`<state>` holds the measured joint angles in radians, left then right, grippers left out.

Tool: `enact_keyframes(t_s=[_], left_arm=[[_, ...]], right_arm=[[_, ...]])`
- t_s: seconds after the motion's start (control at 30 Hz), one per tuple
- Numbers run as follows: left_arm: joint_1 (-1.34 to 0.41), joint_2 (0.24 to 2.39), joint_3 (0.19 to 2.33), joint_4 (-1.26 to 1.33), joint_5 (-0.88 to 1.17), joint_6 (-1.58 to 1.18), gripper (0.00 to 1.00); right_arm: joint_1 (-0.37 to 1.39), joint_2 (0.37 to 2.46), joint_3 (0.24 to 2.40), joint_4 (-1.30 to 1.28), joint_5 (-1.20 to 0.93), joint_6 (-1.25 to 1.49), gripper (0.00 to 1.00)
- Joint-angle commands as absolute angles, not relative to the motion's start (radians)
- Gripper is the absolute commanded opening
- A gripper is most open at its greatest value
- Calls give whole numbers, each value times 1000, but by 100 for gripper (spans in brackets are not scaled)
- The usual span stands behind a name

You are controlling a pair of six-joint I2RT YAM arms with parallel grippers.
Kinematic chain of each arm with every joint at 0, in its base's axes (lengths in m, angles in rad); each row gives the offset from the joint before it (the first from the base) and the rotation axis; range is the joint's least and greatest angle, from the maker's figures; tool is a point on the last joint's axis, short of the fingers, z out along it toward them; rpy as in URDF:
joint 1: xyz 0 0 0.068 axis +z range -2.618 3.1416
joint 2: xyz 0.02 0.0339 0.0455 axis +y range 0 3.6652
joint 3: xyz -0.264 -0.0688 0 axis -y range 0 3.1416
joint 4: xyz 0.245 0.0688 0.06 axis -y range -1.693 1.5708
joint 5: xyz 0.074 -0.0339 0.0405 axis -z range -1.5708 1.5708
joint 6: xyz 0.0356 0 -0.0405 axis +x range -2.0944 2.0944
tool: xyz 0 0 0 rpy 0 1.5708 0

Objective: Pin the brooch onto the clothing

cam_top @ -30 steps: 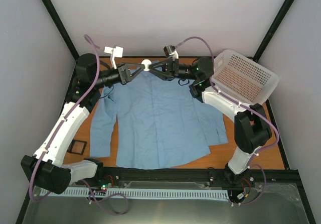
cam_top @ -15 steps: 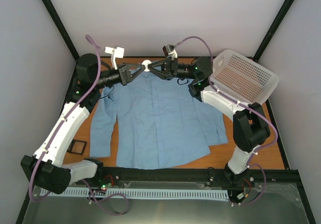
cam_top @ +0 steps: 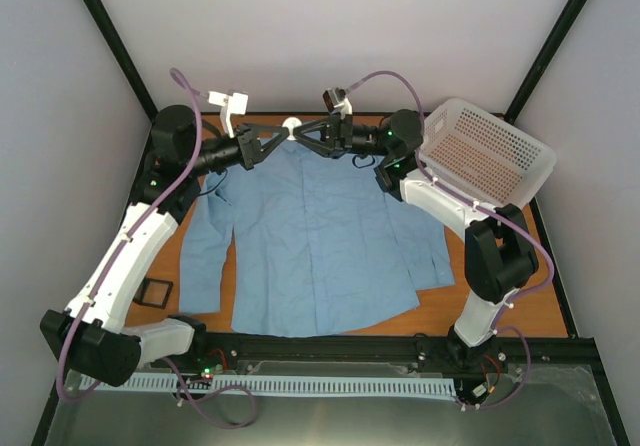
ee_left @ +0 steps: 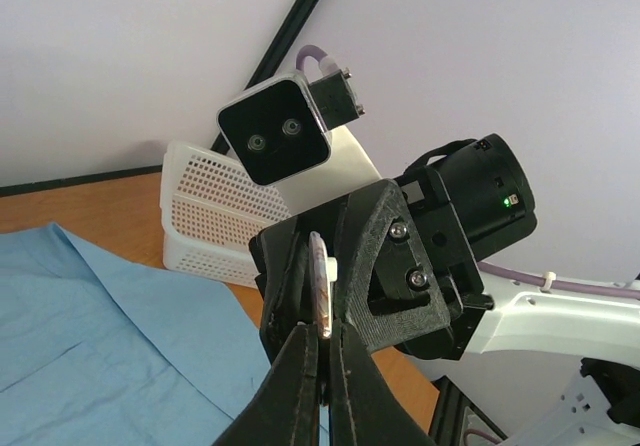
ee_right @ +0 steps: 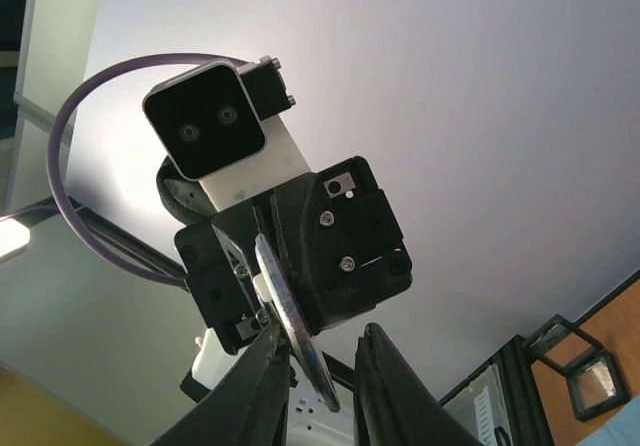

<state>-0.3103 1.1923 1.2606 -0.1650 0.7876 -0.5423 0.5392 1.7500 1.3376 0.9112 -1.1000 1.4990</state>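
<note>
The left gripper (ee_left: 321,334) is clamping the brooch (ee_left: 320,284) by its rim and presenting it on edge in the air, above the collar end of the clothing (cam_top: 320,236), which is lying flat on the tabletop (cam_top: 548,311). The right gripper (ee_right: 320,341) is facing it nose to nose, its jaws standing apart and straddling the opposite rim without gripping it. The disc's flat faces are facing the right fingers (ee_right: 262,376), so a squeeze across them appears to be the step in hand.
</note>
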Motion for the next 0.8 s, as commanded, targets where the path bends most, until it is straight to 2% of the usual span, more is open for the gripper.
enact_keyframes(t_s=[0.0, 0.17, 0.33, 0.47, 0.53, 0.6, 0.77], left_arm=[[-334, 1166, 1322, -155, 807, -493, 1], [-335, 1164, 1321, -147, 815, -486, 1], [-339, 1167, 1336, -181, 830, -441, 1], [-338, 1170, 1359, -235, 825, -390, 1], [-339, 1167, 1358, -237, 823, -384, 1], [-339, 1162, 1346, -226, 817, -394, 1], [-338, 1153, 1327, -210, 822, -395, 1]], right_arm=[[549, 1761, 1363, 812, -1101, 1435, 16], [551, 1766, 1369, 766, -1100, 1412, 14], [552, 1766, 1407, 641, -1102, 1360, 17], [551, 1775, 1412, 647, -1107, 1389, 17], [552, 1773, 1409, 649, -1106, 1393, 19], [551, 1773, 1403, 663, -1104, 1398, 25], [552, 1775, 1409, 652, -1112, 1411, 25]])
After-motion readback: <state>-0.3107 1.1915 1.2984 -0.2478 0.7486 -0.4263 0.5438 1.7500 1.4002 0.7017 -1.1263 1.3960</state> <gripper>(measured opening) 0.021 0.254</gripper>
